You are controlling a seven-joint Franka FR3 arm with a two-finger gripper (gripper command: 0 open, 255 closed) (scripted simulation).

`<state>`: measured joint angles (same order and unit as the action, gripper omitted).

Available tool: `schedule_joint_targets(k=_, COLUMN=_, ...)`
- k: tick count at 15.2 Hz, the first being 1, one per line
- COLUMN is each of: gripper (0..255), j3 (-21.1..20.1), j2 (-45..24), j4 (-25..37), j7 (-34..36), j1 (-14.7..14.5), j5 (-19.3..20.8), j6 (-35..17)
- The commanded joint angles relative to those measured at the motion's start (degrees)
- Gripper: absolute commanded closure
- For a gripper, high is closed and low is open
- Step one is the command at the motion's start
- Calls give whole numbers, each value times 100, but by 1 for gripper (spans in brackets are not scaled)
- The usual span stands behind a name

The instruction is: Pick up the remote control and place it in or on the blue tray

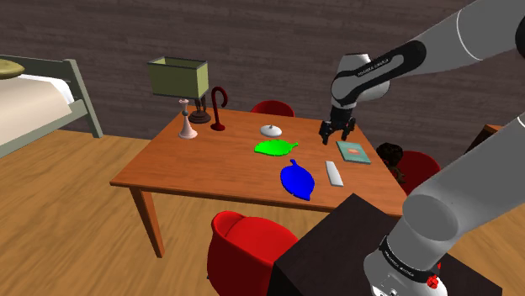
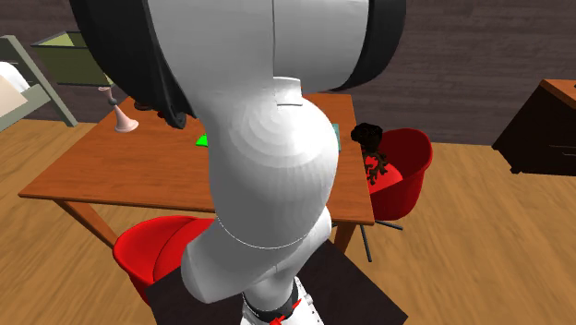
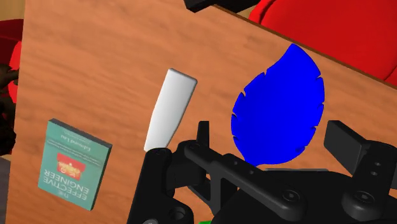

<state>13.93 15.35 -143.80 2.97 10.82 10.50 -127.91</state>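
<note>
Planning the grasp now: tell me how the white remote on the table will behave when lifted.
The remote looks like a slim, straight bar, so it is probably stiff and light. It lies flat on the table, so it should neither roll nor tip. Its plain, smooth faces might slip; gripping across its narrow width seems safest.

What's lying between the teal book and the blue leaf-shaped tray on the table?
The white remote control lies there, apart from both the book and the blue tray. The wrist view shows this plainly.
</note>
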Motion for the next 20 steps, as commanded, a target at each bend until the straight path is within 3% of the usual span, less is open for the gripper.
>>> schedule_joint_targets(k=1, gripper=0, j3=139, j2=-412, j4=79, j7=-21, j1=66, j5=-78, j6=-355)
schedule_joint_targets(k=6, gripper=0, j3=415, j2=-1496, j4=393, j7=-192, j1=205, j5=-505, j6=-1124)
schedule_joint_targets(k=11, gripper=0, j3=503, j2=-2619, j4=861, j7=-540, j1=454, j5=-1216, j6=-1725)
schedule_joint_targets(k=20, gripper=0, j3=143, j2=-4558, j4=2078, j7=-1091, j1=1342, j5=-2458, j6=-2327)
